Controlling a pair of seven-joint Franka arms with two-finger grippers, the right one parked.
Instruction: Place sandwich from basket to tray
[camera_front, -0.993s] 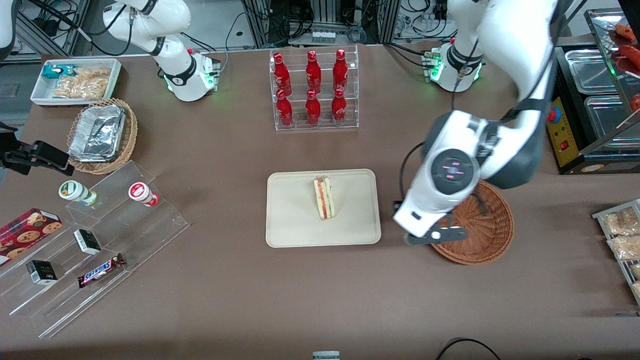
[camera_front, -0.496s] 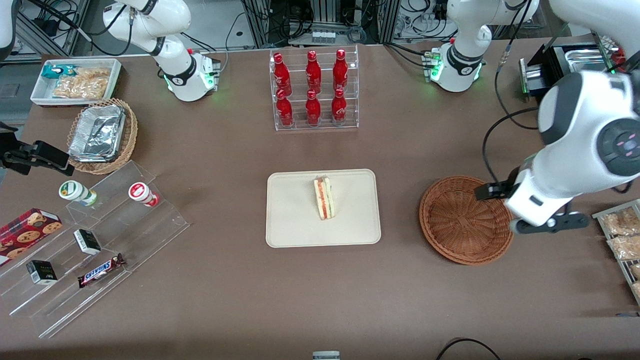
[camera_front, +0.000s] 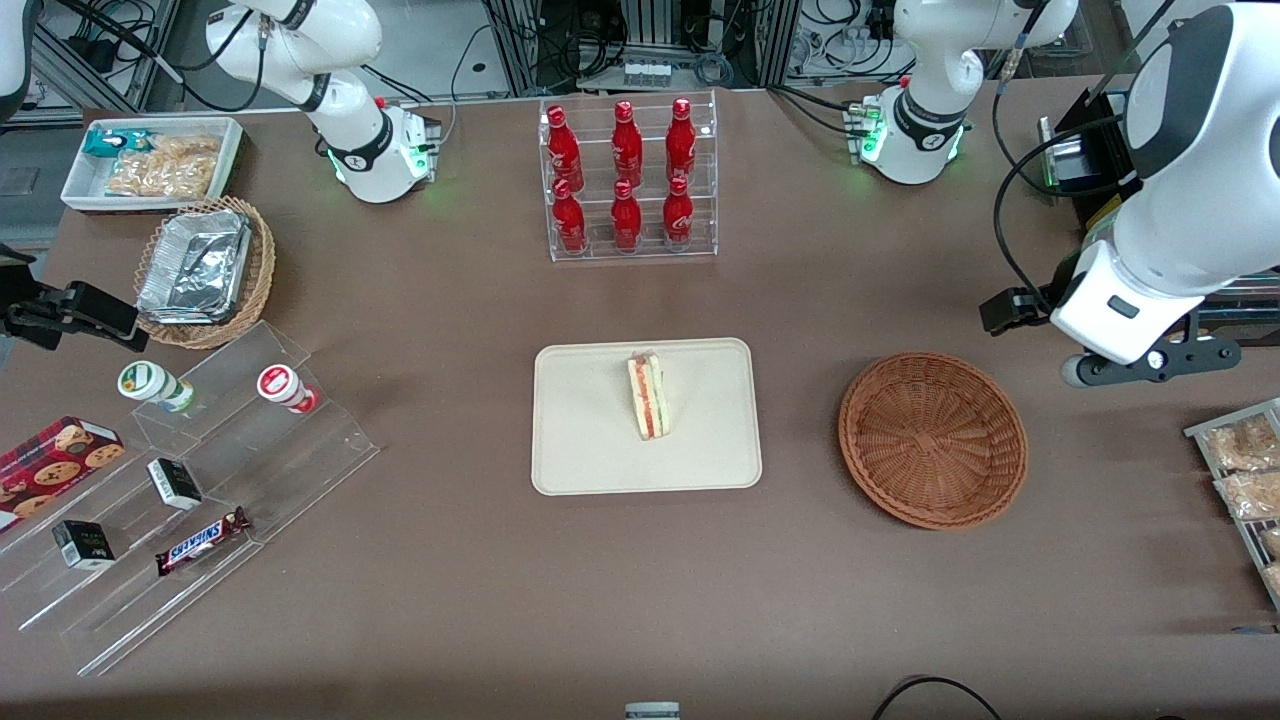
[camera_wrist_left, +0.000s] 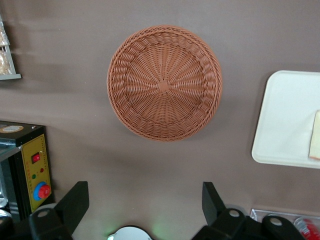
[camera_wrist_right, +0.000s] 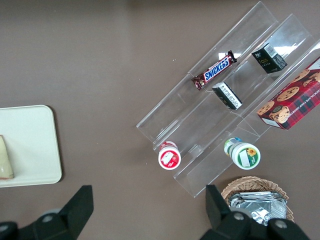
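The sandwich (camera_front: 648, 396) is resting on the tray (camera_front: 580, 450), standing on edge near the tray's middle with its pink and green layers showing, so the placing itself is looking finished. The basket (camera_front: 932, 438) is sitting empty on the tabletop (camera_front: 450, 600), toward the working arm's end and well apart from the tray. The gripper (camera_wrist_left: 145, 210) is hanging high above the tabletop, farther from the front camera than the basket and off toward the working arm's end; its fingers (camera_wrist_left: 75, 202) are standing wide apart with nothing between them, and the wrist camera is looking straight down on the bare weave of the basket. The step in hand, judging by this, is the retreat to a rest pose. To do that well, the arm is best carrying the gripper at its present height, so that no finger is catching the basket rim or the snack rack (camera_front: 1240, 470) lying at the table's edge nearby. The sandwich is balancing on a narrow side, so any path is wisely staying away from the tray, since a nudge to the tray or the tabletop could tip it flat.
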